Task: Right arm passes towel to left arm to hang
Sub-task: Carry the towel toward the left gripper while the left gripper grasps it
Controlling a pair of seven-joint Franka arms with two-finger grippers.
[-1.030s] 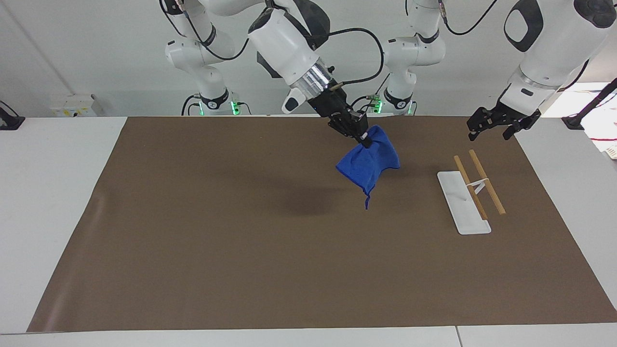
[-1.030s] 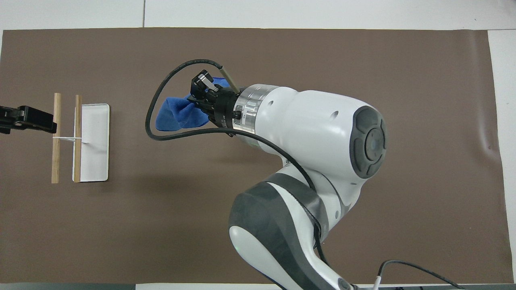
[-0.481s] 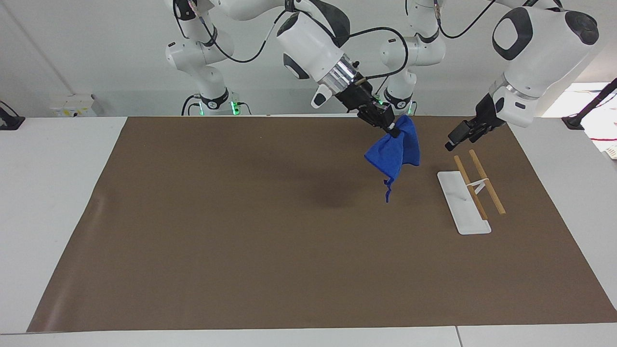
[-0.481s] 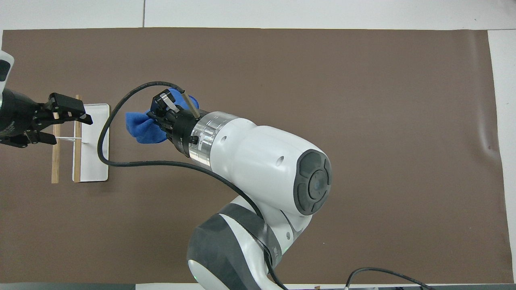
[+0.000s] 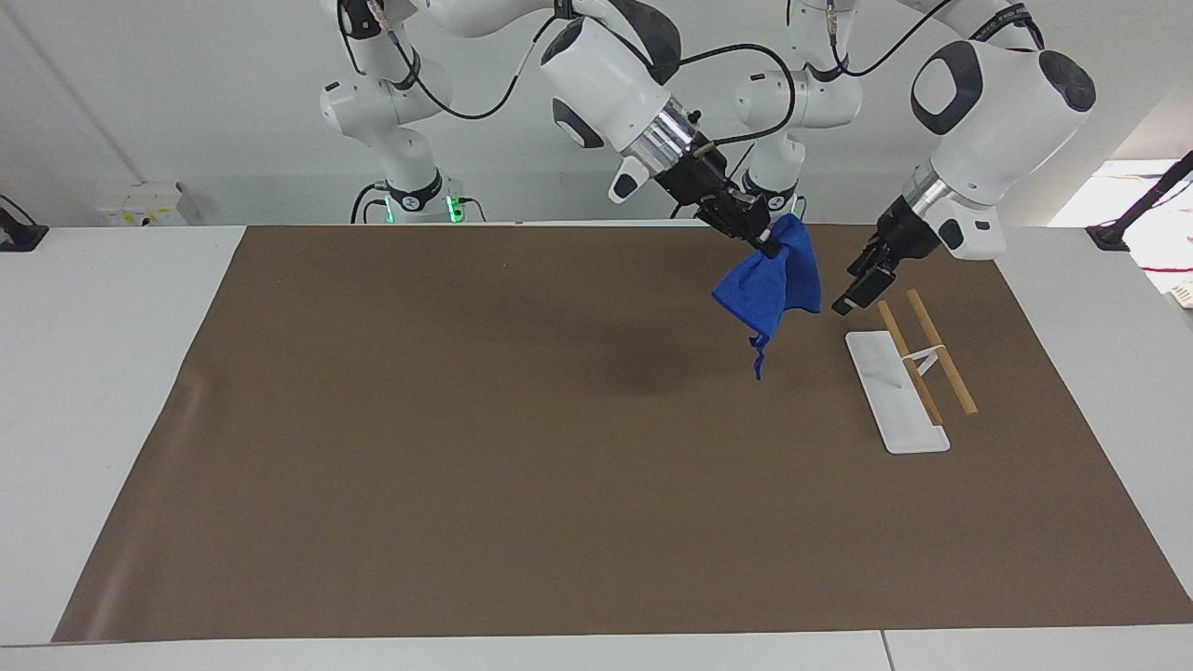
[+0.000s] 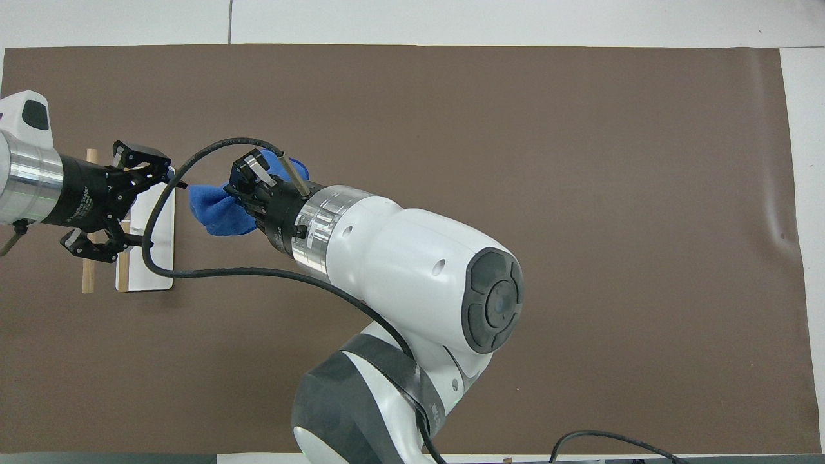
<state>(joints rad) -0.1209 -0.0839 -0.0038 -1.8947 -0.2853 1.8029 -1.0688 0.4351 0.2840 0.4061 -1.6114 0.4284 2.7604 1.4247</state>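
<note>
I see the brown mat point(image 5: 559, 447) covering most of the table point(image 5: 102, 373). My right arm point(image 5: 606, 84) reaches over it toward the left arm's end, its right gripper point(image 5: 766, 244) clenched on the blue towel point(image 5: 769, 284), which hangs in the air above the mat. My left arm point(image 5: 988, 112) angles down beside it, left gripper point(image 6: 151, 206) spread wide, over the white rack base point(image 5: 895, 391) with its wooden rods point(image 5: 941, 352), just beside the towel.

From overhead, you are losing most of the rack point(image 6: 145, 222) under the left gripper point(image 6: 138, 200), the right arm point(image 6: 412, 258) is covering the towel's point(image 6: 213, 209) nearer part, and the picture's edge is cutting off the left arm point(image 6: 19, 180).
</note>
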